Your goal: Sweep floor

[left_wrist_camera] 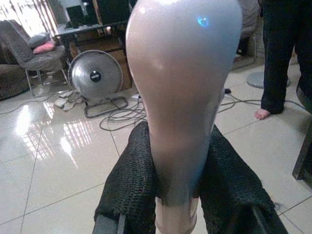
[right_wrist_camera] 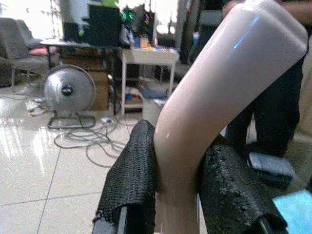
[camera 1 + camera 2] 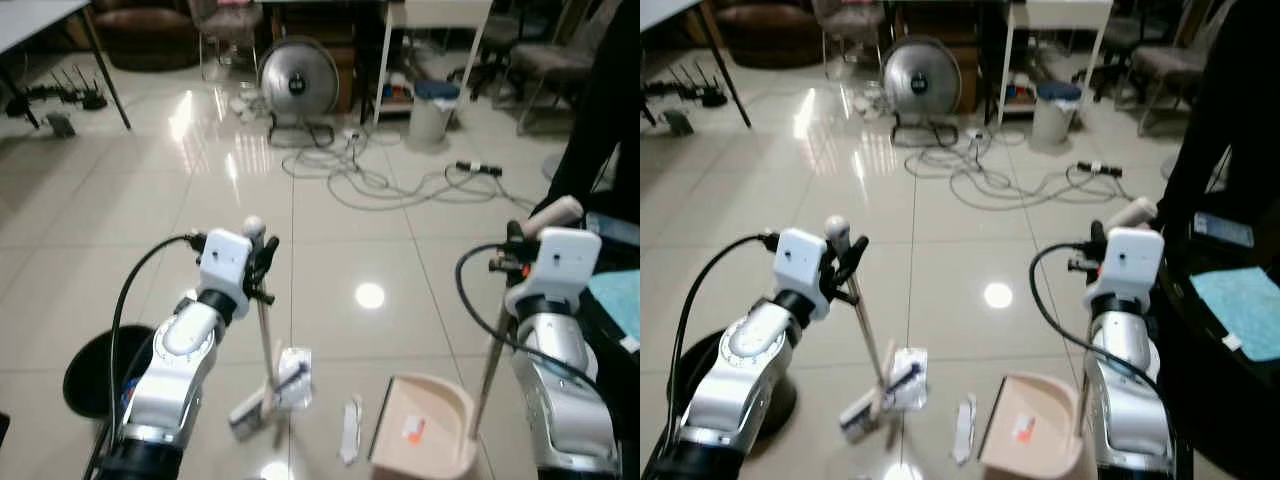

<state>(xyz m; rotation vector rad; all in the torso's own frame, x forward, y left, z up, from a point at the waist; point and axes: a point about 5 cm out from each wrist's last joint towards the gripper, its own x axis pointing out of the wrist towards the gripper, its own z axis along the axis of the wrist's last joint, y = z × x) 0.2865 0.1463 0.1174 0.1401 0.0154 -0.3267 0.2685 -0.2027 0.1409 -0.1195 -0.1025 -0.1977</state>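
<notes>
Left eye view: the left claw (image 3: 262, 262) is clamped on the top of the broom handle (image 3: 266, 340), which slopes down to the broom head (image 3: 262, 408) on the tiled floor (image 3: 330, 240). The right claw (image 3: 522, 236) grips the pale handle (image 3: 486, 385) of the dustpan (image 3: 425, 425), whose open mouth faces the broom. A crumpled wrapper (image 3: 293, 375) lies against the broom head, and a flat scrap (image 3: 351, 428) lies between broom head and dustpan.

Right eye view: same layout. A floor fan (image 3: 923, 77) and loose cables (image 3: 990, 178) sit well apart from the work area. A blue cloth (image 3: 1245, 312) lies at the robot's right.

Left wrist view: both black fingers (image 1: 131, 180) press the rounded handle knob (image 1: 183, 87) from either side (firm hold). A person's dark trouser legs (image 1: 280, 53) stand beyond.

Right wrist view: the fingers (image 2: 132, 175) are closed around the bent handle grip (image 2: 219, 102).

Progress, as a judgement: early to middle. Both tools are in hand and positioned, yet the debris is on the floor, and nothing can be made out inside the dustpan except an orange mark (image 3: 413, 432).

Writing: none legible; that mark is too small to read.
</notes>
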